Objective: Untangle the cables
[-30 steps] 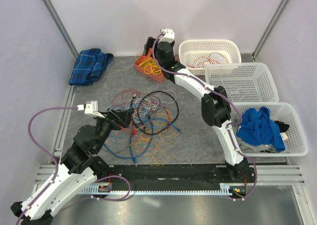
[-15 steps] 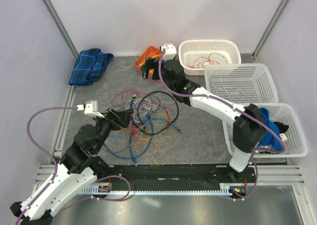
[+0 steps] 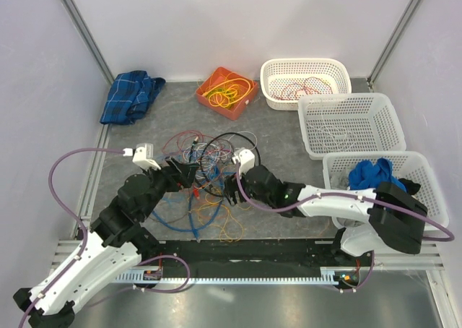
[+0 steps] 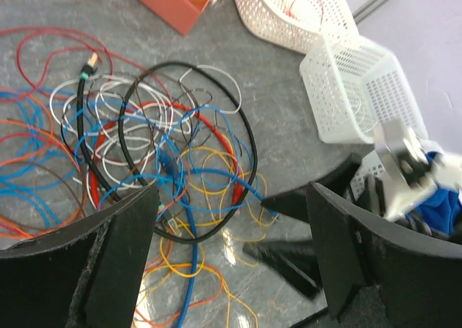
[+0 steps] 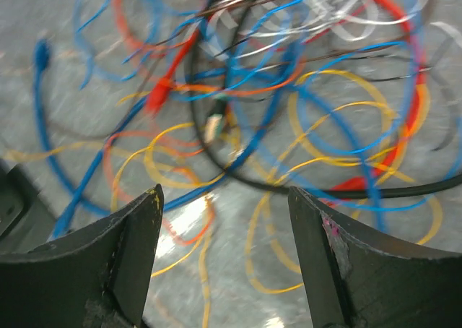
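Count: arms 2; white baskets (image 3: pixel 346 97) 3, in row along right side; orange tray (image 3: pixel 214 107) 1; blue cloths 2: plaid cloth (image 3: pixel 130 95) at far left corner, plain cloth (image 3: pixel 372 175) in nearest basket.

Cables (image 3: pixel 209 173): one mixed tangle at table centre; yellow loops (image 3: pixel 225 91) in tray; few thin strands in farthest basket.

Table (image 3: pixel 289 147) grey, mottled; pale walls.

Left gripper (image 3: pixel 189 175): fingers spread at tangle's left edge, nothing between them.

Right gripper (image 3: pixel 229 191): spread, low over tangle's near-right edge, nothing pinched.

Right wrist view blurred. Left wrist view shows green-tipped plug (image 4: pixel 85 71).

3 white baskets (image 3: pixel 343 68) (image 3: pixel 361 118) (image 3: pixel 434 191), 1 orange tray (image 3: pixel 216 108), 2 blue cloths (image 3: pixel 130 95) (image 3: pixel 372 175), 1 tangle of multi-col cables (image 3: pixel 209 170), 2 robot arms (image 3: pixel 133 201) (image 3: pixel 332 201)
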Available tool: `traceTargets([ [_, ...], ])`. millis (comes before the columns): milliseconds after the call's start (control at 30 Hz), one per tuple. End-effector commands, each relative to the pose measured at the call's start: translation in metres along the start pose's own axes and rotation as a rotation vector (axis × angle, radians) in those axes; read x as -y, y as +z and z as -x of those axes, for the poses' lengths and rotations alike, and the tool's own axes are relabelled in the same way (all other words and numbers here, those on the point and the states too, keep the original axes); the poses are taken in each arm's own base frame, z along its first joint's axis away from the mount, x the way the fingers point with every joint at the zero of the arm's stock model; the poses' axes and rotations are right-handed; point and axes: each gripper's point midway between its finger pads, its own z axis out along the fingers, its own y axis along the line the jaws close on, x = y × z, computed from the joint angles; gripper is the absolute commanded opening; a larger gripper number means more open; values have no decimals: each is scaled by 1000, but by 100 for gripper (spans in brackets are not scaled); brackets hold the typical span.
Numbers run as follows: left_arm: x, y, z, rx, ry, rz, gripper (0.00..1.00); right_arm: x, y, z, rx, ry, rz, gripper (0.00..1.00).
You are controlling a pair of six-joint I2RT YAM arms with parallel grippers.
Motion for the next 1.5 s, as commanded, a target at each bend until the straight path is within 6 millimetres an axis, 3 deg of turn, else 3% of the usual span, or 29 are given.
traceTargets([
  [0,0,1,-15,-51,-70,-4,89,-25,-9,3,71,-11,75,78],
  [133,-1,2,-23,-74,-78,-9,88,-57,-5,-10,66,-66,152,79],
  [233,1,-2,-21,-72,-82,-22,87,-73,14,-23,25,-167,172,79],
  [367,0,-7,-18,-57,-85,-27,87,-68,52,-50,-60,-277,80,78],
  [467,-3,-11,-16,-46,-85,-24,87,-57,69,-53,-65,-295,-11,74],
  [567,-5,-13,-15,-40,-82,-18,87,-53,76,-48,-46,-282,-56,56],
  [600,-5,-13,-15,-40,-82,-15,87,-53,76,-46,-39,-279,-64,38],
  [700,-6,-15,-13,-34,-81,-13,87,-47,71,-37,-9,-266,-96,12],
  [800,-7,-15,-12,-26,-82,-11,87,-40,58,-24,27,-259,-141,0],
  [900,-6,-15,-11,-26,-84,-11,87,-41,32,-1,91,-248,-140,0],
  [1000,-6,-15,-9,-20,-85,-11,87,-49,-5,34,185,-229,-124,0],
  [1033,-5,-15,-9,-21,-85,-10,87,-56,-25,61,247,-200,-100,0],
  [1100,-4,-13,-6,-10,-83,-10,87,-56,-47,85,279,-200,-108,0],
  [1133,-3,-12,-5,-8,-81,-11,87,-59,-69,114,332,-179,-97,0],
  [1200,2,-11,3,12,-70,-22,87,-60,-91,143,380,-186,-96,0],
  [1233,4,-10,5,17,-63,-26,87,-63,-113,173,441,-154,-87,0],
  [1300,9,-10,14,40,-43,-37,88,-62,-131,191,457,-168,-92,0],
  [1333,13,-9,19,56,-41,-50,89,-66,-149,214,503,-145,-80,0],
  [1467,25,-8,34,112,-15,-99,90,-68,-186,255,561,-129,-64,0],
])
